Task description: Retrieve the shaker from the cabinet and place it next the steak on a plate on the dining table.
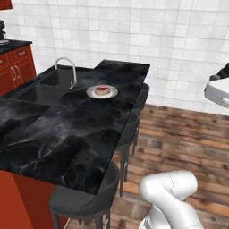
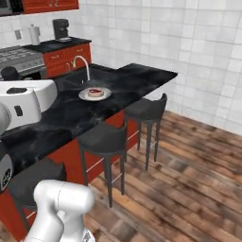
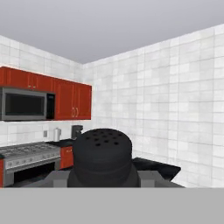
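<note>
Right in front of the hand camera, at 6 o'clock of that view, sits the shaker [image 3: 103, 155], its perforated dark top filling the middle, with grey blocks flanking its base on both sides. It looks carried in the tool, though I cannot tell from here whether the fingers are truly pressed on it. I'd judge it light, rigid and smooth-sided, so a squeeze low around the wider body suits it better than the narrow top, and it wants keeping upright.

On the dining table [image 1: 85, 129], the plate [image 1: 91, 93] lies toward 12 o'clock of the tabletop, with the steak [image 1: 102, 90] in its middle. A curved faucet [image 1: 67, 67] and sink stand just at the plate's 10 o'clock, near enough to mind on approach. Three dark stools [image 2: 103, 138] line the table's near edge, below tabletop height. The red cabinet [image 3: 72, 100] hangs well apart on the far wall, beside a microwave [image 3: 24, 104].
</note>
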